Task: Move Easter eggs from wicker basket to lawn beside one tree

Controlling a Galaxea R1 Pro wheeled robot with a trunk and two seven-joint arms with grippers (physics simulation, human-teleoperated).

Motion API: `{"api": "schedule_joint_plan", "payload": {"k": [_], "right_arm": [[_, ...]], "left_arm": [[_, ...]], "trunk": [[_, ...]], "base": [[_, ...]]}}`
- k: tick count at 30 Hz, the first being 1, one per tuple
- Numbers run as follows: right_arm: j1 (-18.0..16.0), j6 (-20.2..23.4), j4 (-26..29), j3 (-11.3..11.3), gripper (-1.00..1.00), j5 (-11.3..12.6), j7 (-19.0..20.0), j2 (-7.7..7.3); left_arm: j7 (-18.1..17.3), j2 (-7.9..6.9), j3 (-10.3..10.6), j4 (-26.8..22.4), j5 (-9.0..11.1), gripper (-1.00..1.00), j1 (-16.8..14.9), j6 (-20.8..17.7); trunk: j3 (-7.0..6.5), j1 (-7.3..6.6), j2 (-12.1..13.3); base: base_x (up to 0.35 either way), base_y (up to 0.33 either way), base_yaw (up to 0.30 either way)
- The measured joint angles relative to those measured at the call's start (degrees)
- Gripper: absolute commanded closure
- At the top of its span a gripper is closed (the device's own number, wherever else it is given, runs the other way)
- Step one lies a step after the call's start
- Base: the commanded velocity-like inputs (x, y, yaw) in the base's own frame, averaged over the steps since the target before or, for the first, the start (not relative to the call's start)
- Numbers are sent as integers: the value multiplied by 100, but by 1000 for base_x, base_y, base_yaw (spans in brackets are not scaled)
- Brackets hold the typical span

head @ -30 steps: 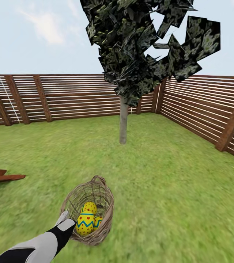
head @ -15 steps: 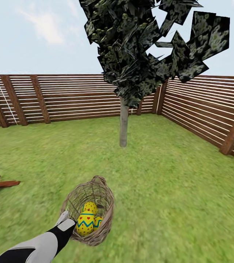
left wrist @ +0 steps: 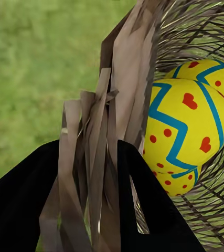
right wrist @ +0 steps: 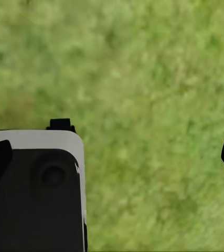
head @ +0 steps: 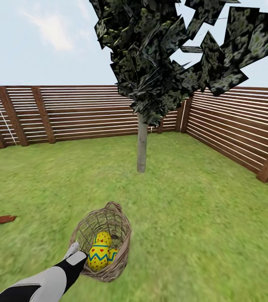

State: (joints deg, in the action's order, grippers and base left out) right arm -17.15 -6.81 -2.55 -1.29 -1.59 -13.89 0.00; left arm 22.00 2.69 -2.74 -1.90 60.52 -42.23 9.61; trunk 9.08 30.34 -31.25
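The left gripper (left wrist: 88,173) is pinching the wall of the wicker basket (head: 121,241). In the left wrist view its 2 black fingers (left wrist: 22,205) are sitting on either side of the woven twigs at the rim, pressed onto them. In the head view the white and black left arm is reaching up from the bottom left corner to the basket's near left side.

The basket is tipping a little toward the arm, with its small loop handle (head: 112,205) at the far rim. It is sitting over the lawn (head: 201,218), closer to the robot than the tree (head: 141,142). I cannot tell if its bottom is touching the grass.

Inside the basket, 3 Easter eggs (head: 97,256) are lying close together, yellow with blue zigzag bands and red dots and hearts. The biggest-looking 1 is nearest the gripper, 1 is behind it (head: 104,238) and 1 is peeking out beside it (head: 112,253).

The tree's pale trunk is standing straight up out of the grass, well apart from the basket, in front of the brown fence (head: 75,111) near its far corner.

In the right wrist view, the right gripper (right wrist: 143,152) is hanging over bare grass with its fingers wide apart.
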Motion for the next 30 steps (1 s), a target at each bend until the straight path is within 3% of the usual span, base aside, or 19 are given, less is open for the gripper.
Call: {"api": "schedule_joint_plan", "payload": {"k": [30], "right_arm": [[3,-7,8,0,-100,5,6,42]], "left_arm": [[1,-1,-3,8,-2,100,0,1]], "trunk": [[94,0,0]], "base": [[328,0,44]]}}
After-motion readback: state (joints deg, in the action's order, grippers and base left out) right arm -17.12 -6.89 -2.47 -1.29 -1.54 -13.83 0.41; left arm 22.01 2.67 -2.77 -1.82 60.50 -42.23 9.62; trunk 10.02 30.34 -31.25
